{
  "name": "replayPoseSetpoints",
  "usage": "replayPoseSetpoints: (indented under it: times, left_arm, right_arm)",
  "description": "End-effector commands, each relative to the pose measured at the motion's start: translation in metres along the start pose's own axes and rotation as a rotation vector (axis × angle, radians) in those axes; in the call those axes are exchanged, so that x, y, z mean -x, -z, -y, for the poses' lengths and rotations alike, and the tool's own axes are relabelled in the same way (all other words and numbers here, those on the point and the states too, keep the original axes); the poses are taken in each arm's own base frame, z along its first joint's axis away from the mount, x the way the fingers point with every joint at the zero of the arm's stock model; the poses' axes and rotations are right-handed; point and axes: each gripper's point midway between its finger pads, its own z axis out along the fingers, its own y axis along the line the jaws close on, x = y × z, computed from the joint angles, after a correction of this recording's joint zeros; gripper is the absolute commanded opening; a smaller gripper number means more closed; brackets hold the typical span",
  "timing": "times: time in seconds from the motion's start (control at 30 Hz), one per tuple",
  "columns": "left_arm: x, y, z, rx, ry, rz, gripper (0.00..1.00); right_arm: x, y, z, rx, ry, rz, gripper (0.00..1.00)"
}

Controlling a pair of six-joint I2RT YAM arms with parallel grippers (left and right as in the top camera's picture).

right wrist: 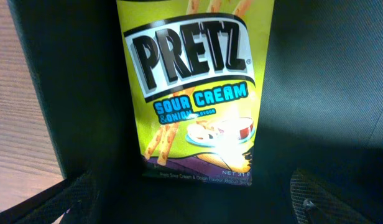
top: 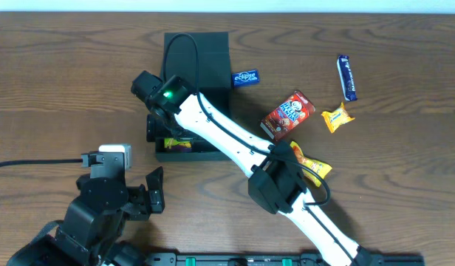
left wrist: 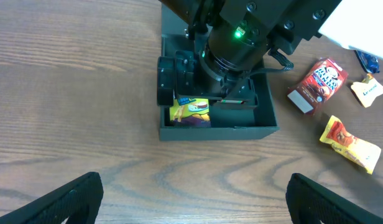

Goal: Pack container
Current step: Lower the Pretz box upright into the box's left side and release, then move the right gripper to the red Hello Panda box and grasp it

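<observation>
The container is a dark box with its flap lid open toward the back; it also shows in the left wrist view. A yellow Pretz packet lies flat inside its front left corner and also shows in the left wrist view. My right gripper hangs over the box interior. In the right wrist view its fingers are spread wide just above the Pretz packet on the box floor, not gripping it. My left gripper is open and empty over bare wood in front of the box.
Right of the box lie a blue Eclipse packet, a red snack packet, a small yellow candy, a blue bar and a yellow-orange packet partly under my right arm. The left arm's wrist and gripper are at the front left.
</observation>
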Motion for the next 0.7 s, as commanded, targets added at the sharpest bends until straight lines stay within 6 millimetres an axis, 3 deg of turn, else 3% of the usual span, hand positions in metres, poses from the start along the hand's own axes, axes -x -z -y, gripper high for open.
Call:
replayPoseSetpoints:
  times: [0.0, 0.33, 0.53, 0.67]
  left_arm:
    - [0.001, 0.002, 0.000, -0.001, 0.013, 0.004, 0.95]
    - [0.001, 0.002, 0.000, -0.001, 0.013, 0.004, 0.95]
    - [0.001, 0.002, 0.000, -0.001, 0.013, 0.004, 0.95]
    - [0.001, 0.002, 0.000, -0.001, 0.013, 0.004, 0.95]
  right_arm:
    - [0.007, 0.018, 0.001, 0.011, 0.013, 0.031, 0.99]
    - [0.037, 0.097, 0.011, 0.086, 0.036, 0.177, 0.99]
    - [0.055, 0.143, 0.030, 0.142, -0.019, 0.248, 0.99]
    - [0.063, 0.163, 0.051, 0.146, -0.060, 0.262, 0.99]
